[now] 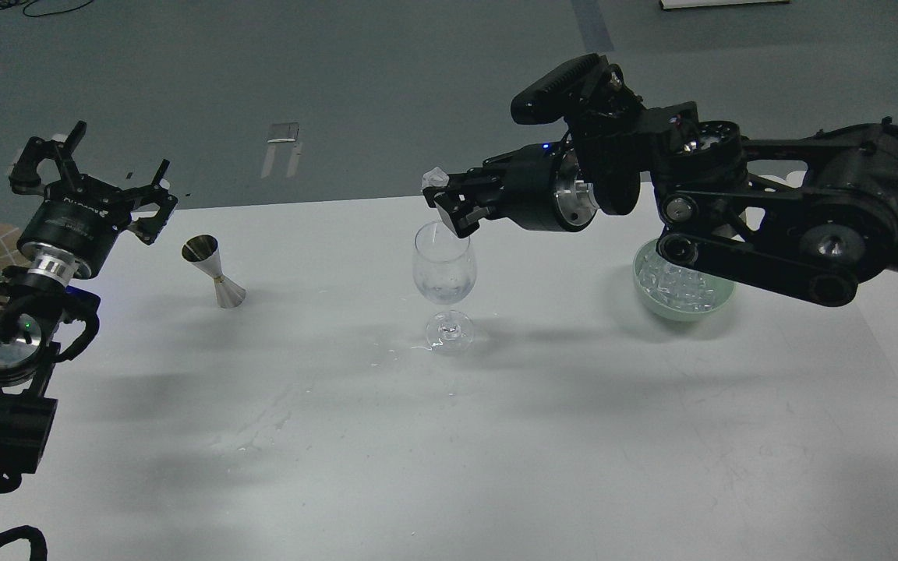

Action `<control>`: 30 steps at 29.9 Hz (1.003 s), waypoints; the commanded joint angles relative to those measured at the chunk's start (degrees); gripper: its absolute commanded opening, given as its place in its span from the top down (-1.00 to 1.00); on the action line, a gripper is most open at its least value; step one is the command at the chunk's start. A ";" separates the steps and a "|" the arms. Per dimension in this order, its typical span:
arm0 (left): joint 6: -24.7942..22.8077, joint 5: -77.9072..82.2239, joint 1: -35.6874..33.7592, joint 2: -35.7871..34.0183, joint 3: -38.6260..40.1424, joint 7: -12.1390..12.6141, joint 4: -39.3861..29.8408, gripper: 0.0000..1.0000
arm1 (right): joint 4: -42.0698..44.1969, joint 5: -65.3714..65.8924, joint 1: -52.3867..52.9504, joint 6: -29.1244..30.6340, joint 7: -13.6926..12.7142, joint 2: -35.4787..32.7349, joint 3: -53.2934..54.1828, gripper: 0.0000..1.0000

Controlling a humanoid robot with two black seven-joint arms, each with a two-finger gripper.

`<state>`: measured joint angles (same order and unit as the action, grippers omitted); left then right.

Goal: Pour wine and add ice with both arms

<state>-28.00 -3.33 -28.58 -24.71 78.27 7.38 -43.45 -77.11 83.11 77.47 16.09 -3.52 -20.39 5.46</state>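
Note:
A clear stemmed wine glass (444, 273) stands mid-table with a little clear wine (443, 293) in its bowl. My right gripper (443, 201) is shut on one ice cube (434, 178) and hovers just above the glass rim. The heap of ice (679, 284) lies in a pale green bowl (671, 308) at the right, partly hidden behind my right arm. A steel jigger (213, 270) stands upright at the left. My left gripper (94, 175) is open and empty, raised left of the jigger.
The white table (449, 436) has small wet spots near the glass foot. Its far edge runs just behind the glass and jigger. My right arm spans high over the table's right half.

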 commanded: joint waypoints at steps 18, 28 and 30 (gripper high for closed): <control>0.00 -0.18 0.37 0.01 0.39 -0.09 0.03 -0.96 | -0.94 -0.05 -1.97 1.14 0.09 0.35 -0.10 0.33; 0.00 -0.18 0.37 -0.43 0.39 -0.09 0.03 -0.96 | -0.24 -0.40 -3.54 0.61 -0.09 0.35 9.90 -0.98; 0.00 -0.10 0.37 -0.43 0.39 0.00 0.03 -0.96 | 0.03 -0.67 -4.78 0.44 -0.09 0.09 14.21 -1.00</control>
<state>-28.00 -3.51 -28.24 -25.09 78.81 7.23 -43.43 -77.52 82.75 74.30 16.78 -3.55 -19.97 14.18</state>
